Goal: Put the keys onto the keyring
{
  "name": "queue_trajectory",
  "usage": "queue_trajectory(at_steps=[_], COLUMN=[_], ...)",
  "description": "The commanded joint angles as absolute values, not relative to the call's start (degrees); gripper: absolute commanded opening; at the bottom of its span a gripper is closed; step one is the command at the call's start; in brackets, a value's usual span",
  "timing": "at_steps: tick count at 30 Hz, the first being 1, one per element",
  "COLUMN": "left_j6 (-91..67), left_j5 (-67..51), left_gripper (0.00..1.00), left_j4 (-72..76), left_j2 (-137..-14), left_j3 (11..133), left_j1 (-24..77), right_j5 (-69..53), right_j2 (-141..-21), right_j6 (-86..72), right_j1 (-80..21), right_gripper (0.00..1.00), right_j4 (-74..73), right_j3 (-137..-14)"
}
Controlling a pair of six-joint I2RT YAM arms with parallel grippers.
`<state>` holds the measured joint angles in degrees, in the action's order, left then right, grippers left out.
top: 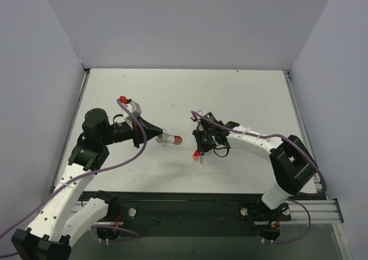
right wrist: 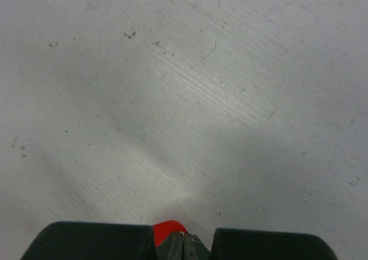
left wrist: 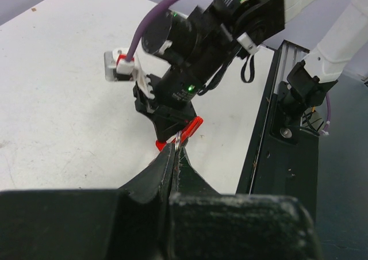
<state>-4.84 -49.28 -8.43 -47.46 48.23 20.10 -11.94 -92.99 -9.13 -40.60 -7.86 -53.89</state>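
My left gripper [top: 160, 131] is shut on the keyring [top: 177, 140], held level above the white table [top: 230, 93]. In the left wrist view its fingers pinch the thin silver loop [left wrist: 179, 137], and the red band [left wrist: 194, 126] sticks out past the tips. A short way to the right, my right gripper [top: 198, 150] points down at the table, shut on the key [top: 196, 154]. In the right wrist view only the key's red head [right wrist: 167, 229] shows, beside the closed fingertips [right wrist: 175, 245]; its metal blade is hidden. The two grippers do not touch.
A black rail [top: 190, 205] with both arm bases runs along the near table edge. Grey walls close in the left, back and right sides. Purple cables [top: 123, 162] loop off both arms. The right arm's wrist [left wrist: 190, 58] fills the space just beyond my left fingertips.
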Motion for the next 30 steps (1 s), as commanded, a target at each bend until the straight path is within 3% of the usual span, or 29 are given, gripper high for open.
queue_trajectory(at_steps=[1,6,11,13,17,25,29,30], left_j6=[-4.0,-3.7,-3.5,-3.7,-4.0,-3.6,-3.5,-3.5], left_j5=[-49.0,-47.9,-47.9,-47.9,-47.5,-46.4,-46.4,-46.5], left_gripper=[0.00,0.00,0.00,0.00,0.00,0.00,0.00,0.00], left_j4=[-7.4,-8.3,-8.5,-8.3,-8.5,-9.4,-9.2,-9.1], left_j2=[-46.7,-46.8,-47.0,-47.2,-47.1,-46.6,-47.0,-47.1], left_j3=[49.0,49.8,50.5,50.7,50.7,50.7,50.5,50.5], left_j1=[20.2,20.3,20.7,20.9,21.6,22.1,22.1,22.2], right_j5=[-11.3,-16.7,-19.9,-18.2,-14.2,-16.7,-15.0,-14.6], right_j2=[-83.8,-74.1,-72.9,-75.3,-85.9,-93.6,-89.8,-89.2], right_j6=[-9.8,-9.4,-8.0,-8.7,-9.1,-10.1,-10.4,-10.5], right_j1=[-40.8,-39.4,-38.8,-38.7,-38.7,-39.3,-39.4,-39.5], right_gripper=[0.00,0.00,0.00,0.07,0.00,0.00,0.35,0.39], right_j4=[-9.0,-6.2,-6.9,-8.5,-12.6,-10.9,-10.0,-10.0], right_j3=[-55.4,-54.1,-54.3,-54.4,-55.9,-54.1,-53.0,-52.8])
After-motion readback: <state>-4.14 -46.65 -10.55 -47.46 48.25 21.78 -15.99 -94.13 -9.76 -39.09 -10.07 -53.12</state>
